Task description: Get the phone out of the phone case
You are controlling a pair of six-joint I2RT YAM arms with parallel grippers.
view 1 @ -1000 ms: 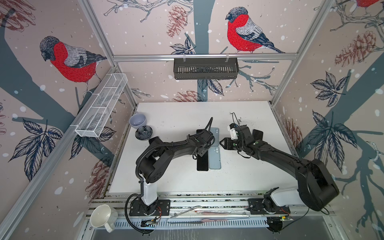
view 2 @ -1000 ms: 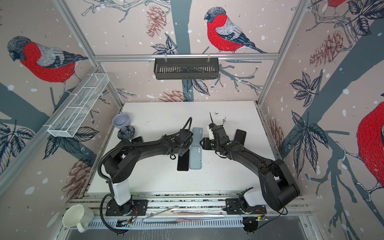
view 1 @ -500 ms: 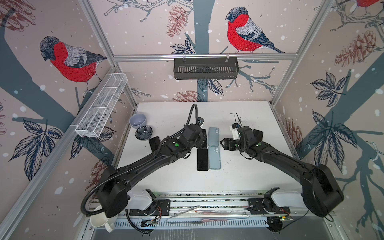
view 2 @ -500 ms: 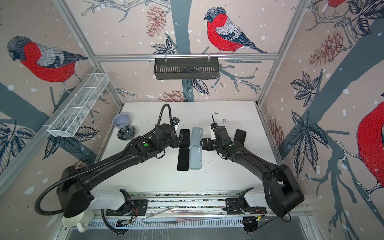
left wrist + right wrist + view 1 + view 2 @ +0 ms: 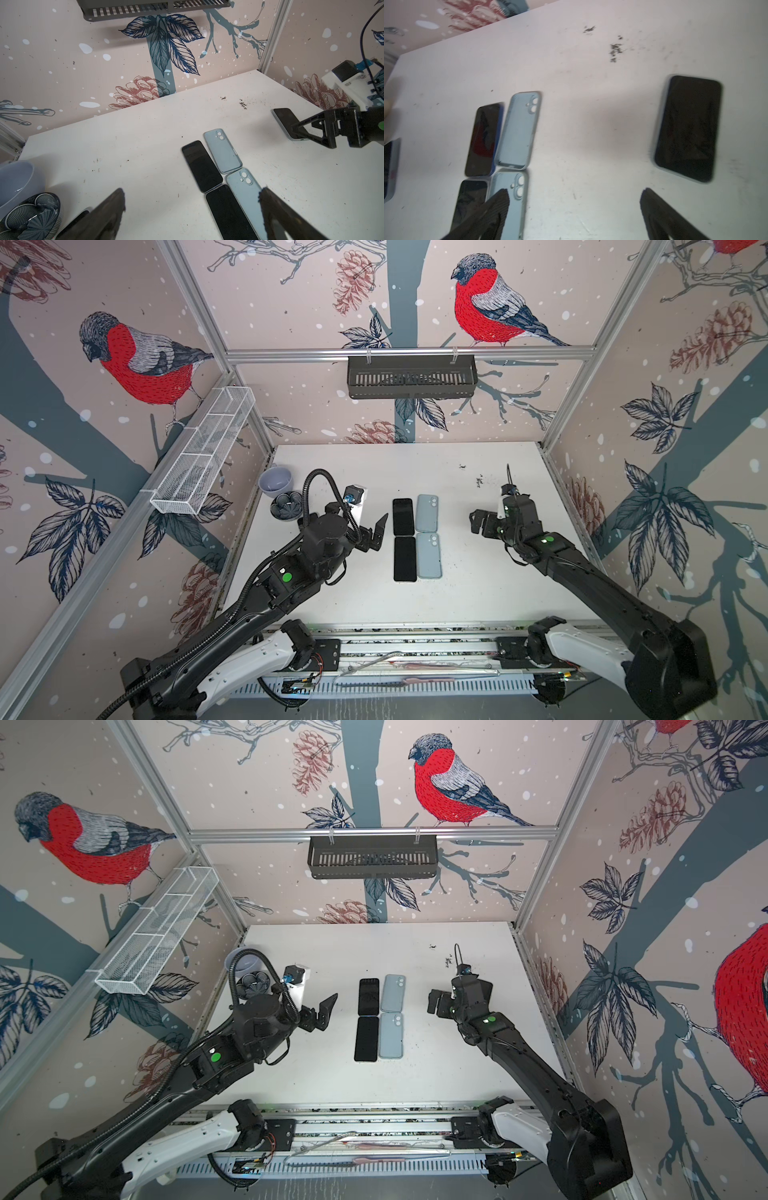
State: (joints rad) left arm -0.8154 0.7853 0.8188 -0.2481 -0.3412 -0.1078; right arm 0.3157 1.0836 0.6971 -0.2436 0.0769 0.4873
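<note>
White table [image 5: 478, 597], phones [image 5: 403, 516] beside cases [image 5: 427, 513]

I'm looking into a small booth, and the wallpaper [image 5: 291, 302] is wrapping all three walls: pale pink, snow flecks, grey-blue branches, pine cones. A red-breasted bullfinch [image 5: 482, 306] is perching on the back wall, and a second bullfinch [image 5: 137, 360] is sitting on the left wall. Aluminium posts [image 5: 195, 302] are framing the corners. A crossbar [image 5: 291, 354] is running along the back, carrying a black slotted basket [image 5: 411, 379]. A white wire basket [image 5: 203, 456] is hanging along the left wall. The white counter [image 5: 374, 464] is showing dark specks [image 5: 480, 481] towards the back right. Light is falling evenly, throwing only soft shadows.
</note>
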